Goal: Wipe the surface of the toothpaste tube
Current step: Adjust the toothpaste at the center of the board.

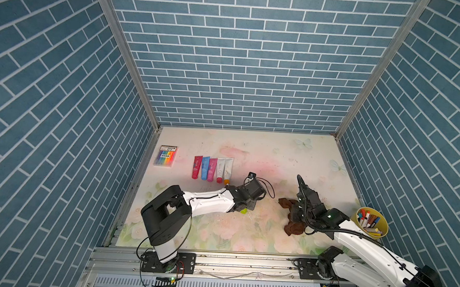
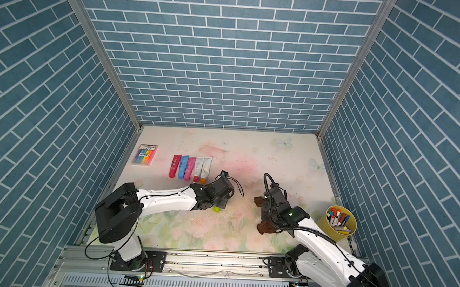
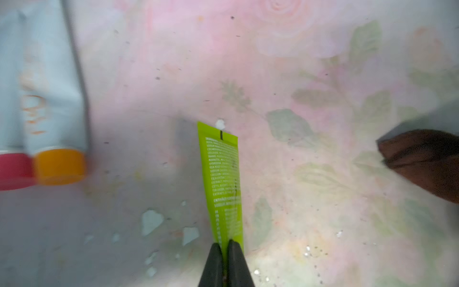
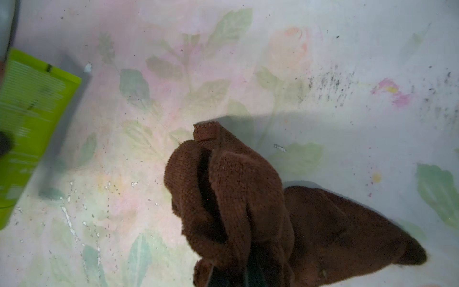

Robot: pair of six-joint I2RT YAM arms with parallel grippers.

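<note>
- Lime-green toothpaste tube (image 3: 221,179) is sitting pinched in your left gripper (image 3: 224,246), over the floral table (image 1: 250,156), near the tube row (image 1: 212,169).
- Brown cloth (image 4: 236,198) is hanging clamped in your right gripper (image 4: 234,275), apart from the tube.

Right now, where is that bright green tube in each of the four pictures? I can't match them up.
In a top view: green tube, only its lime end peeking from under the left arm.
In a top view: green tube, likewise just its end under that arm.
Left wrist: green tube mid-picture, pinched in the left hand.
Right wrist: green tube cut off at the picture's edge, blurred.
Shared landmark: the brown cloth.
</note>
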